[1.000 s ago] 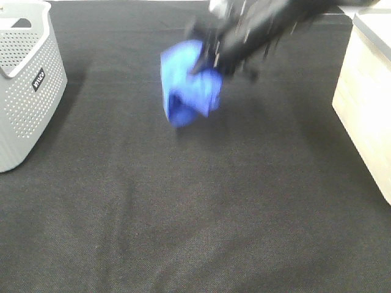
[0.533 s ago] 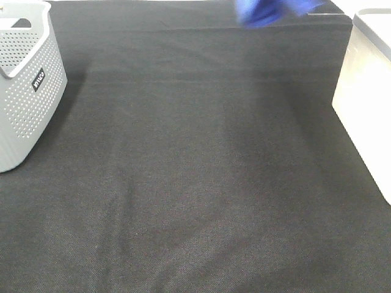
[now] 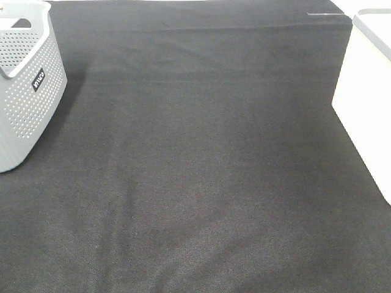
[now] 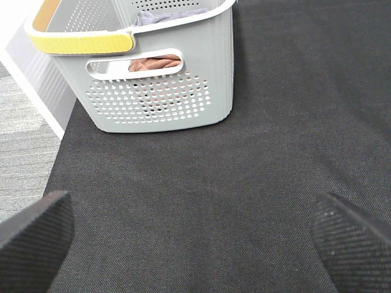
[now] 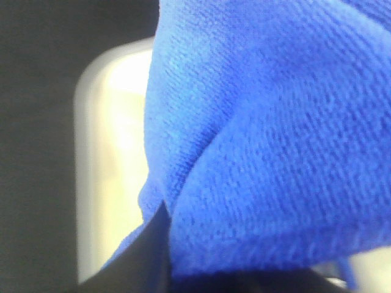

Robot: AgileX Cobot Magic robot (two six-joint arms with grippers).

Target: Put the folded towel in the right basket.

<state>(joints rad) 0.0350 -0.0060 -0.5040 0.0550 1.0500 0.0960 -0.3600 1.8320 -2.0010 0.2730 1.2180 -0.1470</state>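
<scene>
The blue folded towel (image 5: 263,128) fills the right wrist view, hanging from my right gripper, which is shut on it. Only a dark finger (image 5: 143,259) shows under the cloth. Below the towel lies the pale rim (image 5: 85,152) of the right basket and its light inside. In the exterior high view the right basket (image 3: 366,91) stands at the right edge, and neither the towel nor either gripper shows there. My left gripper (image 4: 194,244) is open and empty, well above the black mat.
A grey perforated basket (image 3: 24,91) stands at the left edge; in the left wrist view (image 4: 159,91) it has a yellow handle (image 4: 79,41) and holds brown and grey cloths. A black mat (image 3: 195,171) covers the table.
The right arm lifted the blue towel from mid-table, carried it right and out of the top of the exterior high view. It now hangs over the right basket.
</scene>
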